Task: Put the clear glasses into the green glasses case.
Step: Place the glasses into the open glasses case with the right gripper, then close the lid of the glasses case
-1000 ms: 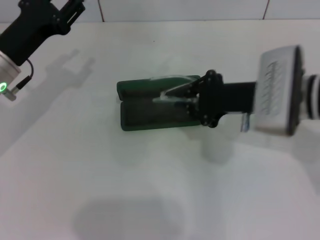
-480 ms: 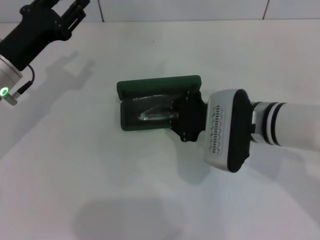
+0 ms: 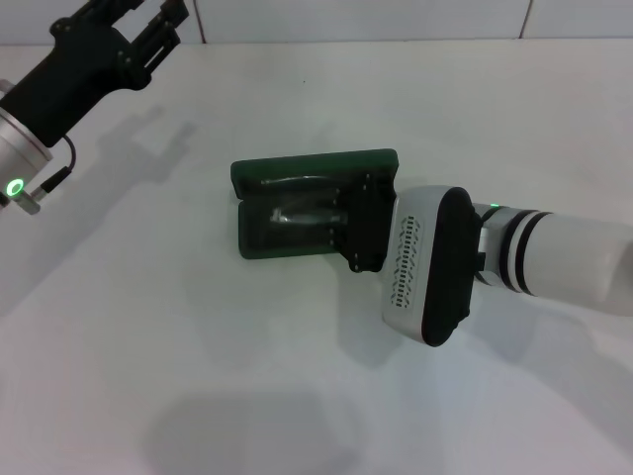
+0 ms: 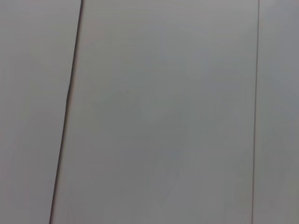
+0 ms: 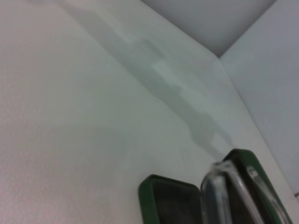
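Inside green glasses case (image 3: 259,234) — clear glasses (image 3: 302,214)

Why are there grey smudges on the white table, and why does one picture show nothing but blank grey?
Head view: the smudges are soft shadows of the arms, one beside the left gripper and one below the right gripper by the green glasses case. Left wrist view: only a plain panelled surface. Right wrist view: a long shadow across the table; the clear glasses look blurred.

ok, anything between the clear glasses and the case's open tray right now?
Nothing visible. The green glasses case lies open, and the clear glasses are already over its lower tray at the right hand. The left hand is parked far off at the table's back corner.
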`<state>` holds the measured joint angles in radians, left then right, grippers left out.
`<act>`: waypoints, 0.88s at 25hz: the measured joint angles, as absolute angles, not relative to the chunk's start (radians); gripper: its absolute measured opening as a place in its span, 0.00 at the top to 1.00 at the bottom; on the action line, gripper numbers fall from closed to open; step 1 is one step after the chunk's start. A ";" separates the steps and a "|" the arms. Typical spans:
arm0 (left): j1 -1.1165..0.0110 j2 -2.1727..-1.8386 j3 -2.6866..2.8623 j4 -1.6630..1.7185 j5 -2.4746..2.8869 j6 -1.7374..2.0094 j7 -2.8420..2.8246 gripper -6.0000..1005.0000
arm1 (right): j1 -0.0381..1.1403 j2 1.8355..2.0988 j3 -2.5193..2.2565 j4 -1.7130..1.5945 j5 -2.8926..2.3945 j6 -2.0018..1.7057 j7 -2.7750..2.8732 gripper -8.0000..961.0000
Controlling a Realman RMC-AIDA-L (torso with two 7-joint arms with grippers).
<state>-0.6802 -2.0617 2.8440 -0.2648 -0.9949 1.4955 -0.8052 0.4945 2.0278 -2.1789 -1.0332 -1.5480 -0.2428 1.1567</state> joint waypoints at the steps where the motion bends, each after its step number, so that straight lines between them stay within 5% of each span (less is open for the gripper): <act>1: -0.681 -2.062 2.844 -0.263 -0.995 1.495 -0.805 0.45 | 0.495 2.028 -2.181 -1.033 -1.546 -0.240 1.157 0.84; 10: -0.679 -2.062 2.844 -0.262 -0.993 1.496 -0.807 0.45 | 0.489 2.028 -2.196 -1.041 -1.542 -0.237 1.156 0.75; 22: -0.672 -2.063 2.844 -0.264 -0.994 1.496 -0.807 0.46 | 0.489 2.026 -2.020 -1.056 -1.493 -0.579 1.157 0.74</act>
